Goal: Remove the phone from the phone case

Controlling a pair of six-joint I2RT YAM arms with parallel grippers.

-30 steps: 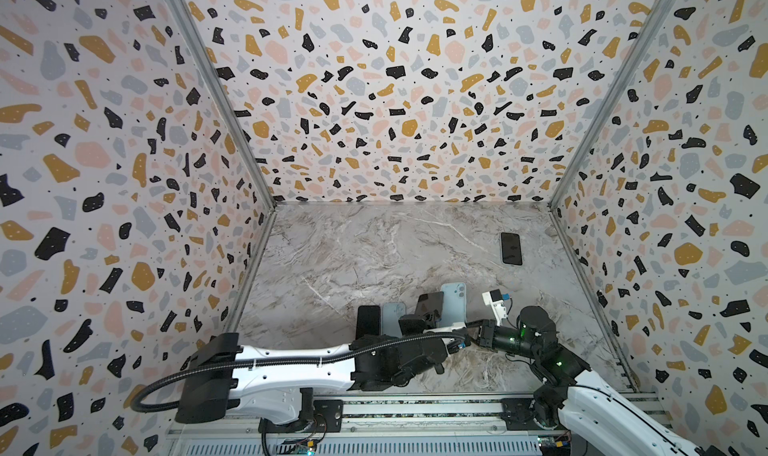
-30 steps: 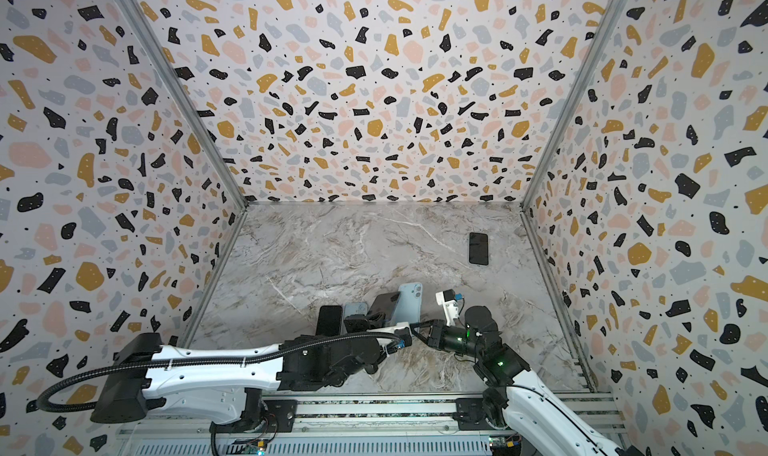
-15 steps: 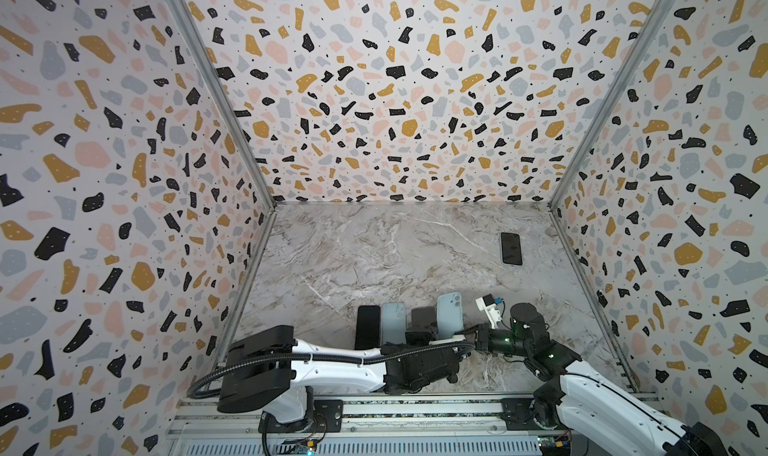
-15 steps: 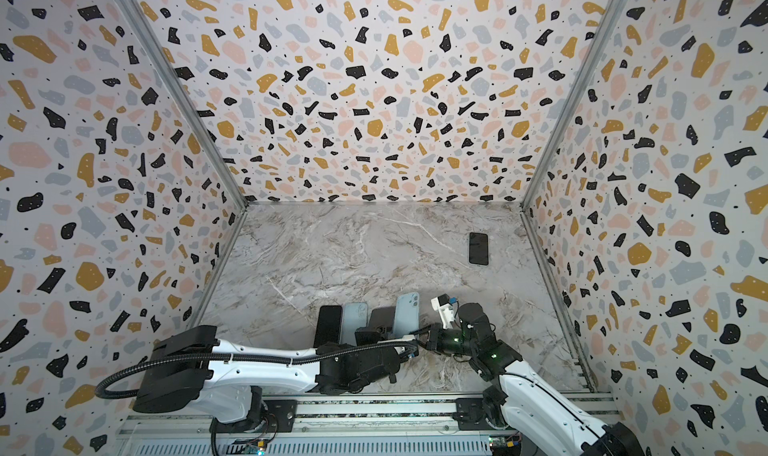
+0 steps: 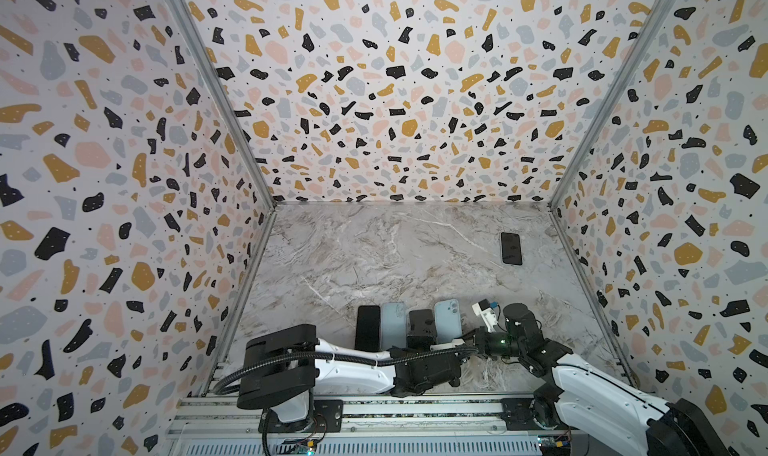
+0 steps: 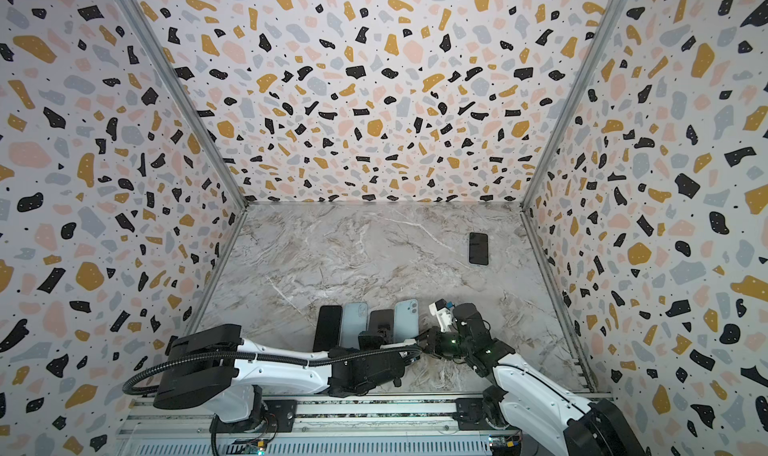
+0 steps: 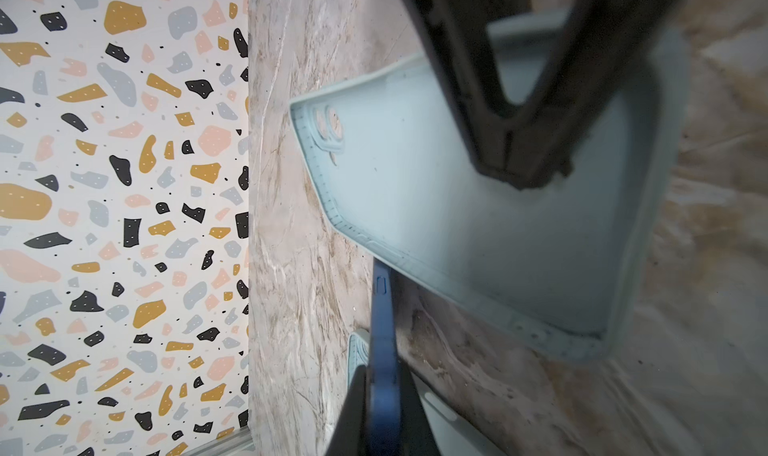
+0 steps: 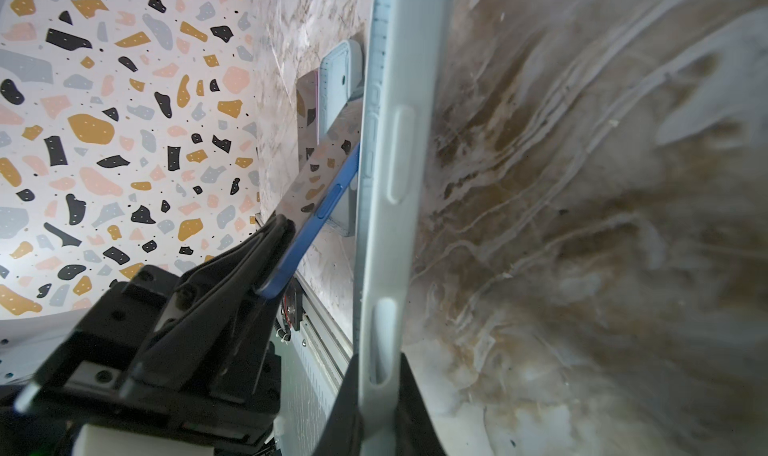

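I am gripping the phone case (image 7: 478,233) by one long side wall with my right claw (image 7: 519,179), which is clamping shut on that wall, with the worktop (image 7: 311,267) lying behind the case. My left claw (image 7: 384,375) is closing on the near end of the blue phone (image 7: 382,308), pinching it across screen and back. The phone is angling away from the open face of the case, with its whole length out of the case. I cannot tell whether it is touching the case rim or sitting just beside it. The inside of the case is showing bare, so I am judging the extraction complete. To finish this step well, I am lowering the freed phone and the case to lay them on the worktop. I am avoiding any twist, so that the far corner is not catching on the lip. I am favouring a firm grip on both parts, since the glass is likely slick and the wall soft. A second phone (image 5: 368,327) and an empty case (image 5: 392,325) are lying beside the phone case on my left claw's side, so I am keeping the descent clear of them.
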